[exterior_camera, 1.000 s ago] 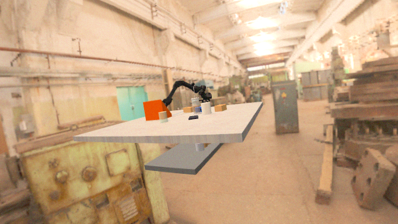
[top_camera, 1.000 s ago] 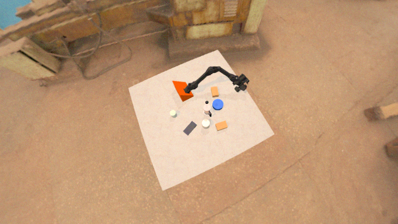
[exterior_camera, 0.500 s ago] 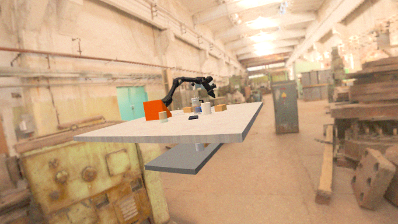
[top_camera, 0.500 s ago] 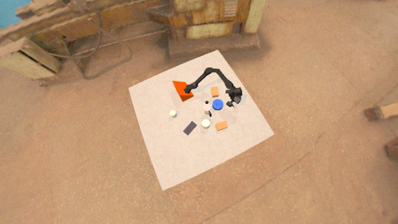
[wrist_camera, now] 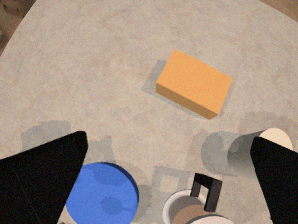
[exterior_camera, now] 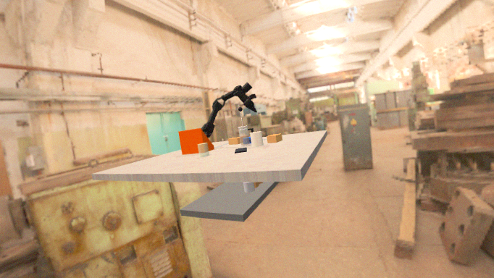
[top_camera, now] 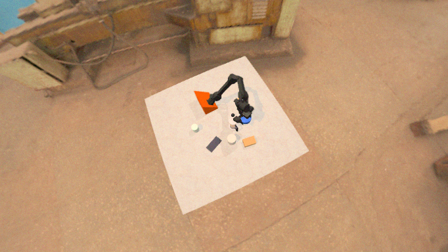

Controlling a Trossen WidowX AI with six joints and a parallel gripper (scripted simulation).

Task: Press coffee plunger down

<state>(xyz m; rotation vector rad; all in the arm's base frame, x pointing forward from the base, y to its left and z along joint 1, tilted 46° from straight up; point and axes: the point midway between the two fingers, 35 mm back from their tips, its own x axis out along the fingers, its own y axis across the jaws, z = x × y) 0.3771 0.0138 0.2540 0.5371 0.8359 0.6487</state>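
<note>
The coffee press [top_camera: 232, 126] [exterior_camera: 243, 135] stands upright on the table, a clear body with brown contents. Its black plunger knob [top_camera: 232, 115] [exterior_camera: 240, 108] stands high above the lid on a thin rod. In the wrist view, the press's rim [wrist_camera: 167, 206] and black handle [wrist_camera: 213, 195] show at the bottom edge; the knob is out of view. My gripper [top_camera: 245, 115] [exterior_camera: 255, 103] [wrist_camera: 172, 144] is open and empty. It is in the air beside the knob, near its height, with the fingers tilted. No contact with the press shows.
A blue disc [top_camera: 246, 120] [wrist_camera: 102, 195] lies close beside the press. A white cylinder [top_camera: 231, 139] [exterior_camera: 256, 138] and orange block [top_camera: 249, 141] [exterior_camera: 274, 137] [wrist_camera: 192, 85] stand nearby. Another orange block [exterior_camera: 234, 140], dark slab [top_camera: 213, 144], pale cup [top_camera: 194, 127] and orange-red wedge [top_camera: 205, 102] are also there.
</note>
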